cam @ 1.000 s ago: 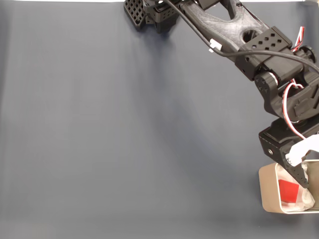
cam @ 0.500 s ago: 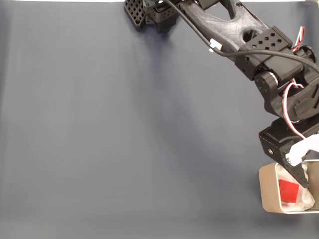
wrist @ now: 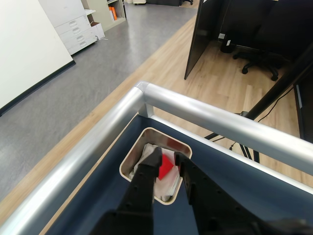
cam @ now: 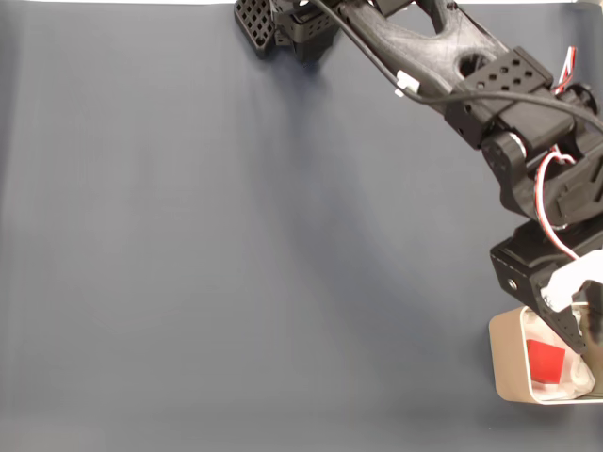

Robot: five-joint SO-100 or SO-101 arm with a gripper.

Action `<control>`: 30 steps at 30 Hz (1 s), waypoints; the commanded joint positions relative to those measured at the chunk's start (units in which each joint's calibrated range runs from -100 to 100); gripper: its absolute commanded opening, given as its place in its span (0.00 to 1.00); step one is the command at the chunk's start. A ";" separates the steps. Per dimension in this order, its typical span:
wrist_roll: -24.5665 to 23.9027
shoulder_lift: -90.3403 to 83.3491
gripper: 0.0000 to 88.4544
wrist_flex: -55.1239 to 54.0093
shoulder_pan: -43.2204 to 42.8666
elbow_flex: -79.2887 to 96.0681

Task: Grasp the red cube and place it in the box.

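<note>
One red cube (cam: 545, 359) rests on the white lining (wrist: 166, 186) inside the box (cam: 505, 358), so we hover our gripper (wrist: 167, 157) above, jaws narrowly parted and empty.

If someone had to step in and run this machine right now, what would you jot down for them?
Tool: hangs above the box, jaws a little apart with nothing between them.
Red cube: lies inside the box, on its white lining; the wrist view shows it below the fingertips.
Box: stands by the table's metal rail, at the corner.
Done: cube is in the box and let go.
Left: probably only lifting the arm clear of the box.
</note>
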 commanded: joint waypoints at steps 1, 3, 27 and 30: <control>-0.39 -7.20 0.00 -1.29 0.37 0.73; -0.73 -9.37 0.00 -1.37 1.01 2.19; -2.59 -50.88 0.00 -4.08 18.20 51.37; -2.44 -58.59 0.00 -4.65 19.76 61.77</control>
